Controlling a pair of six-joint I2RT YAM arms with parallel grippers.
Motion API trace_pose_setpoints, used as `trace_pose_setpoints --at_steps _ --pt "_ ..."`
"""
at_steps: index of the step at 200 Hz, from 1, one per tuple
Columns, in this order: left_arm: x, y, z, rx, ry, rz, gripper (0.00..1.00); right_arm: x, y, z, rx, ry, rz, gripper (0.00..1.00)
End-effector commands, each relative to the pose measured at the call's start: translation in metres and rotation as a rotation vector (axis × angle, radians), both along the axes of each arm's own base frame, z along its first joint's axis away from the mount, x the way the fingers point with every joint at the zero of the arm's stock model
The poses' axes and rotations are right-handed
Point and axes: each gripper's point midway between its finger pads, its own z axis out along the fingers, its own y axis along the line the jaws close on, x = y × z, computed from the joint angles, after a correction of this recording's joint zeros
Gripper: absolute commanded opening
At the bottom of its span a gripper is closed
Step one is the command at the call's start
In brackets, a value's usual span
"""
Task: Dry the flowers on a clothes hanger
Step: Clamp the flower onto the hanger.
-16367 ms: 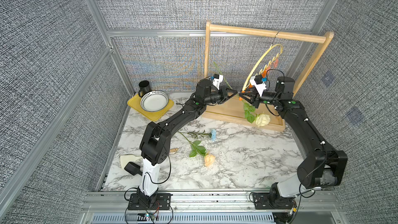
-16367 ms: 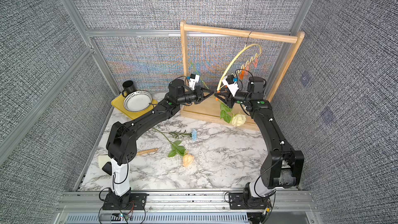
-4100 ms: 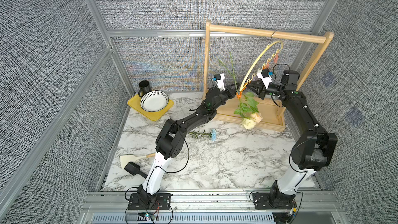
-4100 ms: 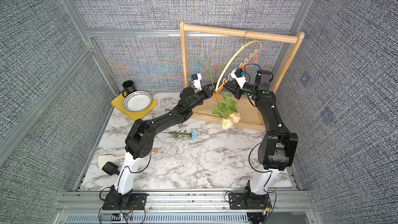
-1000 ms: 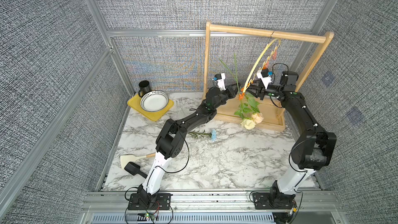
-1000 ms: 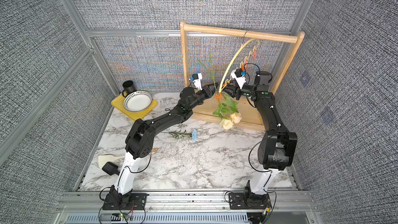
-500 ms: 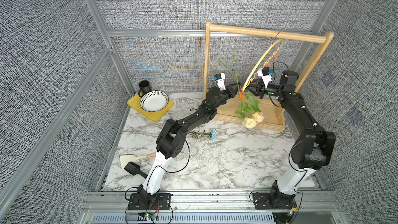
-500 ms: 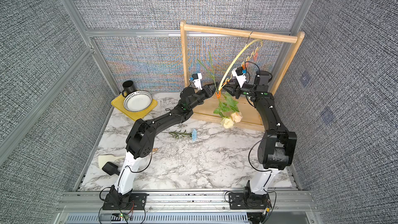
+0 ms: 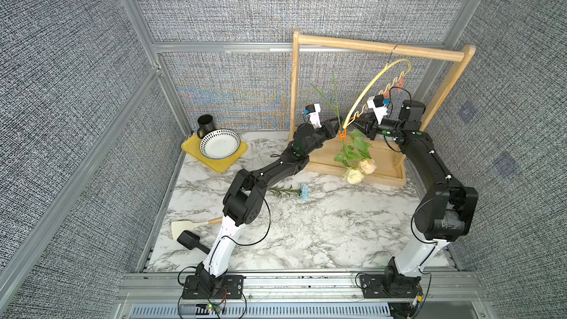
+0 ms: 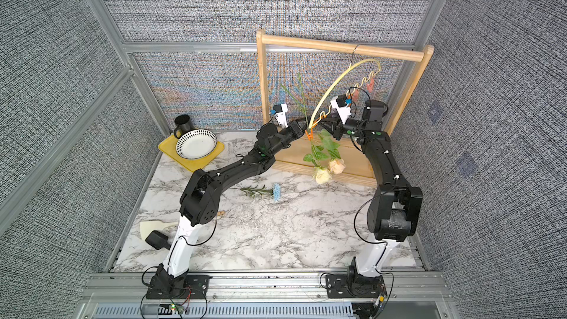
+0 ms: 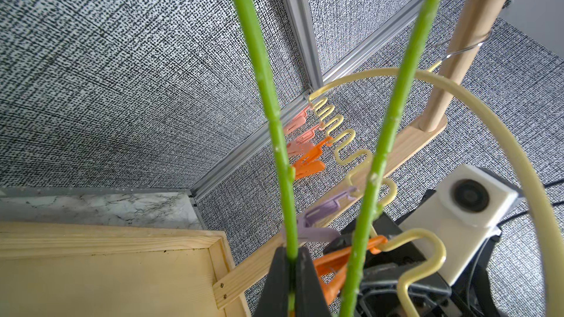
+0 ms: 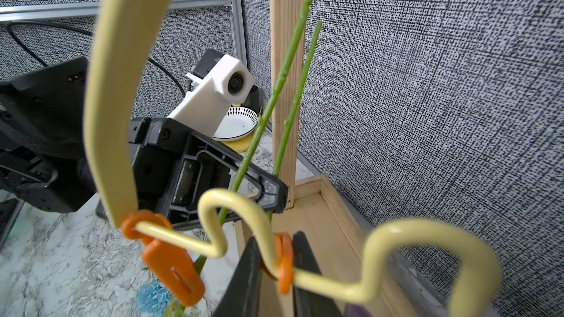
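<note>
We see the pale-yellow clothes hanger hooked on the wooden rack. By its low end a cream rose and a peach rose hang heads down; the blue bloom lies on the bench. Our left claw is pressed together on a green stem. The right claw stands narrowly spread around an orange clip; we cannot tell whether it pinches. The rack and the back wall stand close behind; room lies over the bench in front.

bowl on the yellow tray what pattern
Bowl: white, black marks ringing the inner wall; best in a top view.
</note>
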Motion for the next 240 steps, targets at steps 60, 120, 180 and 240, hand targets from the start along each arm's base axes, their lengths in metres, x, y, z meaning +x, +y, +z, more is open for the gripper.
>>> trace_pose_setpoints --at_steps 60,120,180,240 --pt "-0.004 -0.0003 0.0132 -0.034 -0.04 -0.015 0.02 -0.0021 0.0008 -0.0074 -0.022 0.02 0.013 0.2" --pt "-0.0038 0.0002 0.0131 -0.033 -0.04 -0.013 0.02 -0.0025 0.0013 -0.0055 -0.023 0.014 0.013 0.24" --pt "-0.0045 -0.0009 0.0122 -0.036 -0.036 -0.016 0.02 -0.0053 0.002 -0.0055 -0.027 0.007 0.023 0.33" --pt "-0.0056 -0.0012 0.0115 -0.025 -0.043 -0.019 0.02 -0.0087 0.0012 -0.0037 -0.036 -0.009 0.019 0.36"
